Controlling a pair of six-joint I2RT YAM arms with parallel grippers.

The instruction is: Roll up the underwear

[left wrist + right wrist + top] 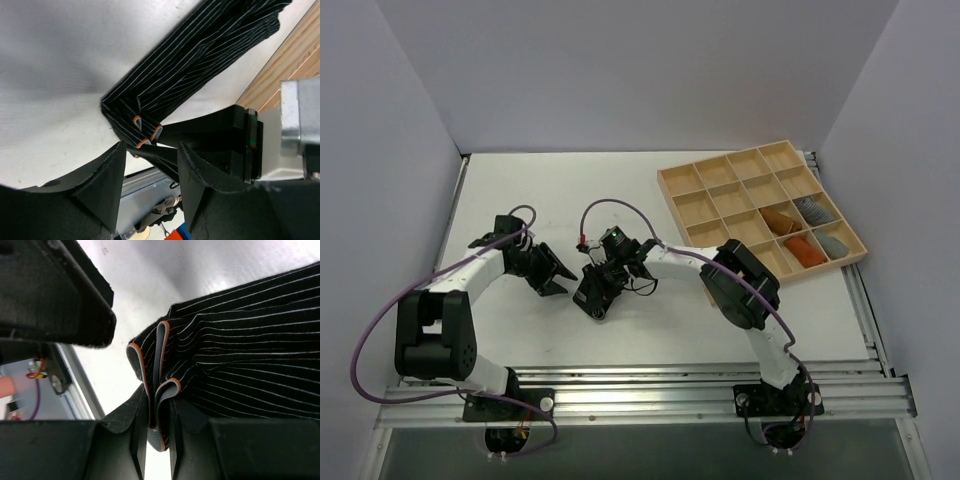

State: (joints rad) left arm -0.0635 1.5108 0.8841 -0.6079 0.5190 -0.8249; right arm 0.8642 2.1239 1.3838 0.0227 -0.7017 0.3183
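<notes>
Black underwear (240,365) is sitting clenched in your right claw (159,407), left claw (150,165) gaping beside it. White surface (550,190) is spreading beneath.

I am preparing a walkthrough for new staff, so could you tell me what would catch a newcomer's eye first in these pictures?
At mid-table, the right gripper pinches the folded waistband edge of the pinstriped black underwear, while the left gripper stands open just beside it. At the far right, a wooden tray holds orange and grey cloth rolls in a few compartments.
</notes>
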